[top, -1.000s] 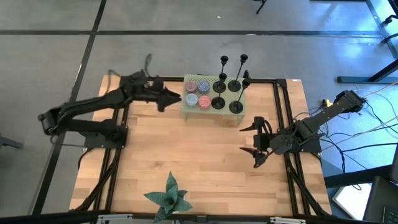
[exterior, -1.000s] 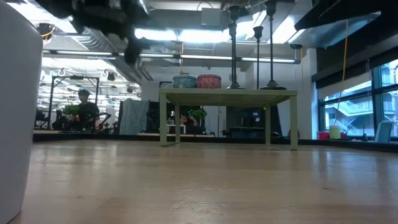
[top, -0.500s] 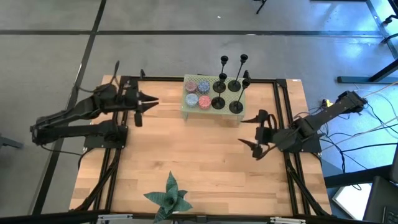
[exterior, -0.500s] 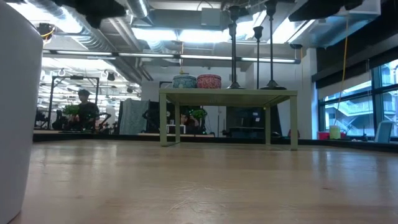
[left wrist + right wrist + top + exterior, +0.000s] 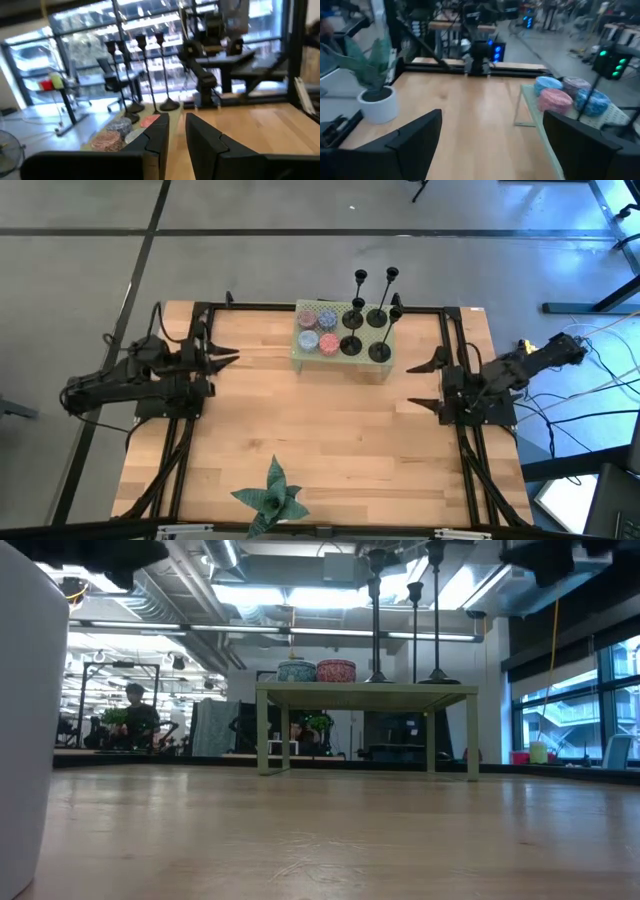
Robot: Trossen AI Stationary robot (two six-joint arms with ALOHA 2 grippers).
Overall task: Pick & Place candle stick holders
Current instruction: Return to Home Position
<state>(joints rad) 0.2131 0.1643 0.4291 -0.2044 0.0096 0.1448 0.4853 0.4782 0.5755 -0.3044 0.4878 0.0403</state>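
Observation:
Several black candle stick holders stand by their disc bases on a small green stand at the table's far middle. In the low view they rise from the stand's top. My left gripper hovers near the table's left edge, level, pointing at the stand. Its fingers leave only a thin slit and hold nothing. My right gripper hovers near the right edge, level and wide open, its fingers bare. Both are well clear of the holders.
Round patterned tins share the stand's left half. A green star-shaped plant in a white pot stands at the near edge, and the pot fills the low view's left side. Bare wood lies between the arms.
My left gripper has drawn back from beside the green stand toward the table's left edge, rolling about its own axis, and its fingers have closed to a point. My right gripper has drawn back toward the right edge, staying wide open. The holders have not moved.

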